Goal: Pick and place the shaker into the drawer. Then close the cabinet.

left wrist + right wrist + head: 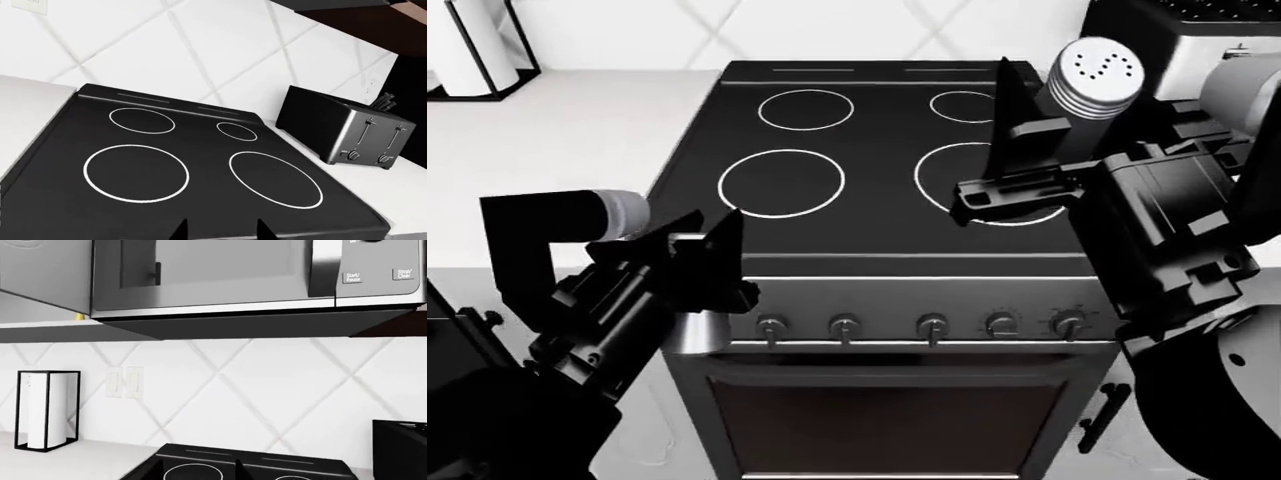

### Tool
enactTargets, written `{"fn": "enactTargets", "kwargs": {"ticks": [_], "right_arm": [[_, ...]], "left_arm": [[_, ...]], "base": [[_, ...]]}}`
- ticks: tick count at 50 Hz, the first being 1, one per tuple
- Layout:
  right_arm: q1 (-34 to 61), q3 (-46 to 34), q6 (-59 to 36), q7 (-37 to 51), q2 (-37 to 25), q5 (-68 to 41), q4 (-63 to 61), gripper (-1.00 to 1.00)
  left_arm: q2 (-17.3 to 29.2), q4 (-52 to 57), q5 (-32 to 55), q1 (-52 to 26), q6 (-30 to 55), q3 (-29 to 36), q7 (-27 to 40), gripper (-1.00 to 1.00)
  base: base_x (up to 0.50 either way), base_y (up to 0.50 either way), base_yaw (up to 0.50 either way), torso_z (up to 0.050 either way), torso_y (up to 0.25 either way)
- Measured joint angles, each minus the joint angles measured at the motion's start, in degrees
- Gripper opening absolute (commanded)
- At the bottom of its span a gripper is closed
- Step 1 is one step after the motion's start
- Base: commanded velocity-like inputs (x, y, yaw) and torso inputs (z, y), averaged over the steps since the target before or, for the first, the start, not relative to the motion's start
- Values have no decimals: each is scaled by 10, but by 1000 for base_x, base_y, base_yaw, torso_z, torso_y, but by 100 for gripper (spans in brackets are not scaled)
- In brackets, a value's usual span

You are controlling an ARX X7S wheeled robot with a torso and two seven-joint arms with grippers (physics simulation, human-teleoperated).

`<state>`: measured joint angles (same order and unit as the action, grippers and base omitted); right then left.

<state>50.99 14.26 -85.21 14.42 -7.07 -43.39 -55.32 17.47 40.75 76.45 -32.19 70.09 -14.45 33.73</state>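
My right gripper (1034, 150) is clamped on the small dark shaker with the ribbed silver top (1092, 78), low on its body. It looks light, rigid and slick, so I grip firmly. My left gripper (714, 262) is closed around a silver cylindrical item.

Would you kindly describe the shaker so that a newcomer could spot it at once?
Start at the black stove in the head view and go to its far right burners. There the right gripper holds up the shaker. Its ribbed silver top with dot holes forming an S sets it apart from the boxy toaster behind.
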Motion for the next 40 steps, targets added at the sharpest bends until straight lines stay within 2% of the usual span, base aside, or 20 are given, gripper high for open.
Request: {"fn": "enactTargets", "kwargs": {"ticks": [40], "right_arm": [[22,0,-4,59,-17,-79,18,-100]], "left_arm": [[13,3,20,-7,-14,18,12,-100]], "base": [[-133,-500,0,0,0]]}}
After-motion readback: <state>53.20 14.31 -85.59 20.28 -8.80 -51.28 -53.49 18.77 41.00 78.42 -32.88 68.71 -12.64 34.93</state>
